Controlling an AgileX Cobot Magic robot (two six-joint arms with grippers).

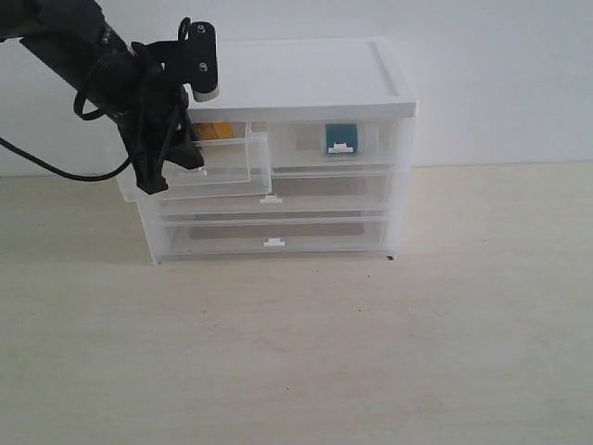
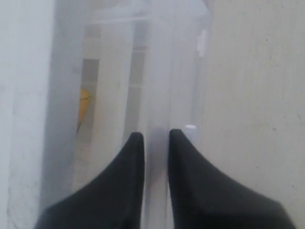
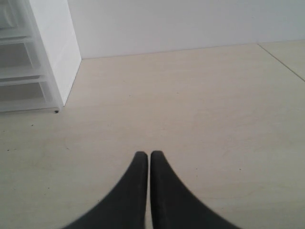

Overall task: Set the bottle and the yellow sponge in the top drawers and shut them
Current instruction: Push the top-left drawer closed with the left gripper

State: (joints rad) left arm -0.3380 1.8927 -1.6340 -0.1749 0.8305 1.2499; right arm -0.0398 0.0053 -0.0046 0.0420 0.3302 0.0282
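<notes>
The top left drawer (image 1: 232, 171) stands pulled out of the white-topped cabinet (image 1: 296, 74). At its back lies the yellow sponge (image 1: 211, 130), which also shows through the clear plastic in the left wrist view (image 2: 83, 107). The bottle (image 1: 341, 137) shows behind the front of the pushed-in top right drawer (image 1: 296, 153). My left gripper (image 1: 153, 181) is at the pulled-out drawer's front. Its jaws (image 2: 156, 136) stand a narrow gap apart, with the clear front wall in the gap and a white tab handle (image 2: 190, 128) beside one tip. My right gripper (image 3: 145, 153) is shut and empty over the table.
Two full-width drawers (image 1: 278, 232) sit pushed in below the top ones. The cabinet's side (image 3: 47, 57) stands off to one side of the right gripper. The pale wooden table (image 1: 371, 352) spreads out in front, with a white wall behind.
</notes>
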